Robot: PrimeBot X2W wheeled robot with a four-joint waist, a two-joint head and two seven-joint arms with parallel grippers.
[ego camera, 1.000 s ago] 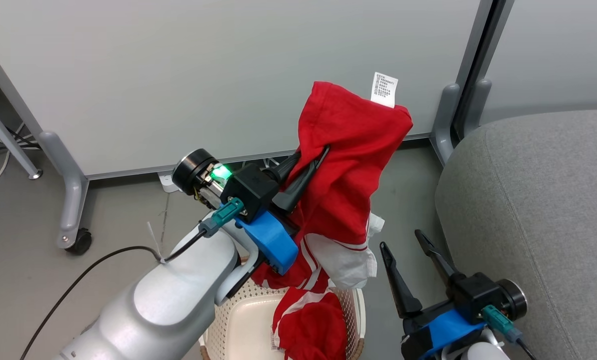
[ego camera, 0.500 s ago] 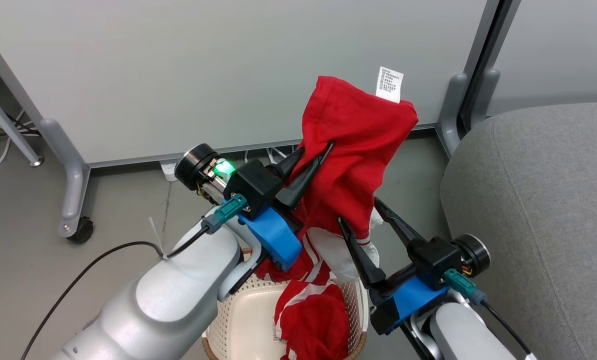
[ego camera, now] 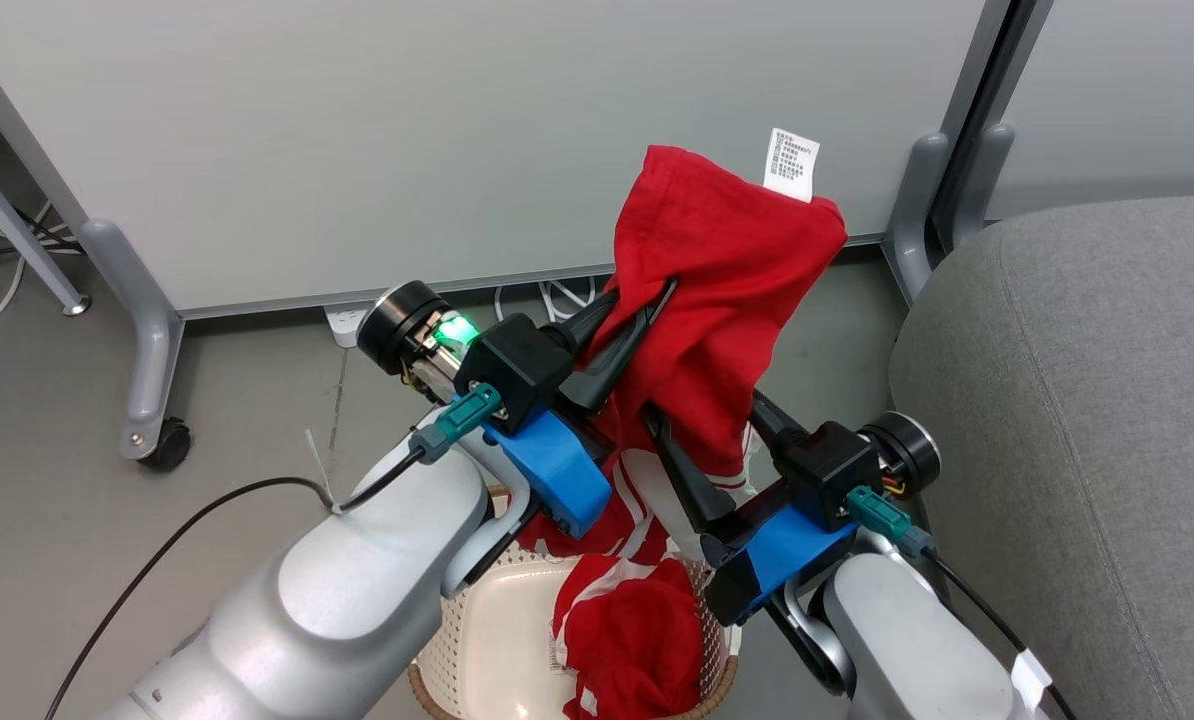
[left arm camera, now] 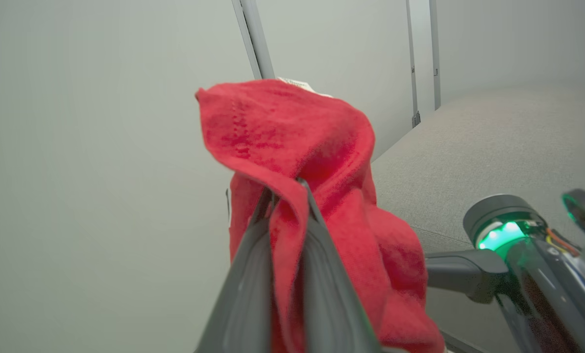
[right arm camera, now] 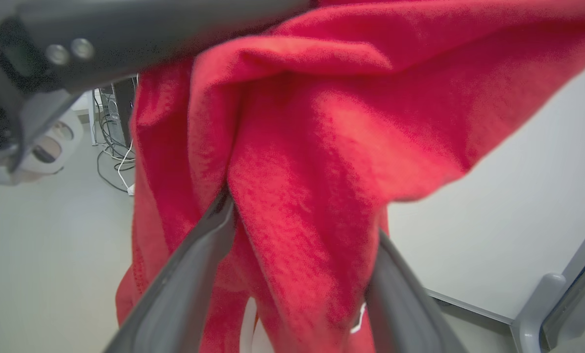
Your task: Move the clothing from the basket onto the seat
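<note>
Lowest in the head view stands the cream perforated plastic laundry basket with a brown woven-look rim (ego camera: pixel 435 648). A crumpled bright red sports garment with white stripes (ego camera: pixel 627 640) lies inside against its right wall. Just above the basket, the right gripper (ego camera: pixel 702 405) has its two dark fingers spread wide, one on either side of a hanging fold of a second bright red soft garment (ego camera: pixel 727 260), not pinching it. The right wrist view shows the same straddle (right arm camera: pixel 302 215). Higher up, the left gripper (ego camera: pixel 645 292) is clamped on this second garment, and the cloth bunches between its fingertips in the left wrist view (left arm camera: pixel 285 189). The garment drapes over them, its white-trimmed lower end reaching the basket's mouth and a white care tag (ego camera: pixel 792 165) sticking up from its top. To the right is the large grey fabric-upholstered sofa (ego camera: pixel 1077 400), bare of clothing. A pale wall panel (ego camera: pixel 457 130) stands behind.
</note>
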